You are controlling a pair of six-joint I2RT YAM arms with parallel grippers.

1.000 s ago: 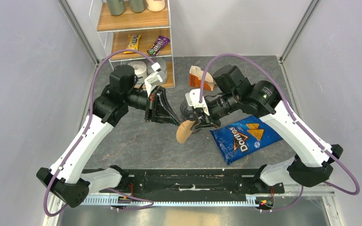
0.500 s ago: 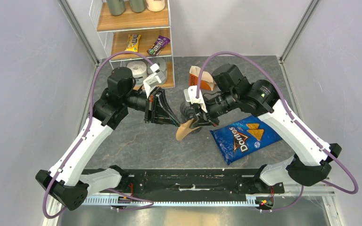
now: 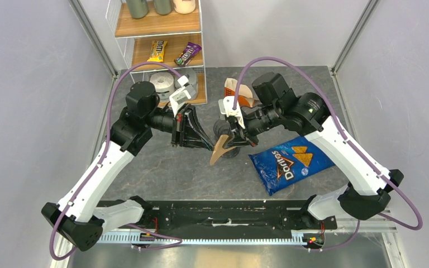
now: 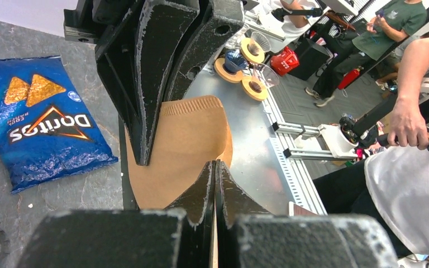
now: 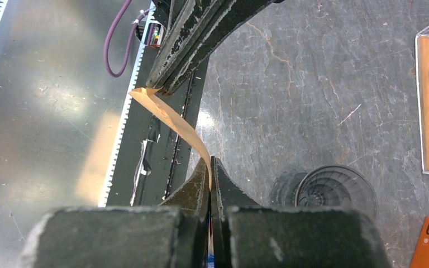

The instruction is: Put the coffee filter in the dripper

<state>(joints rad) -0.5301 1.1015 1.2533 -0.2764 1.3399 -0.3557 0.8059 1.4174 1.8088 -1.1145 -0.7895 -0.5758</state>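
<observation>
Each end effector, left (image 4: 215, 167) and right (image 5: 210, 164), is pinched tight on an opposite edge of the filter (image 4: 184, 139), holding it above the tabletop (image 5: 313, 84), probably to spread it open. The dripper (image 5: 335, 191) waits empty, just beside.

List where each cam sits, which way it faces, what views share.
Top external: above, behind the robot, looking down at the table; left arm and right arm whole.
Left wrist: on its arm, looking along the left fingers at the right fingers and Doritos bag.
Right wrist: on its arm, looking along the right fingers at the left fingers and dripper.
Shared: both wrist views show the coffee filter.
</observation>
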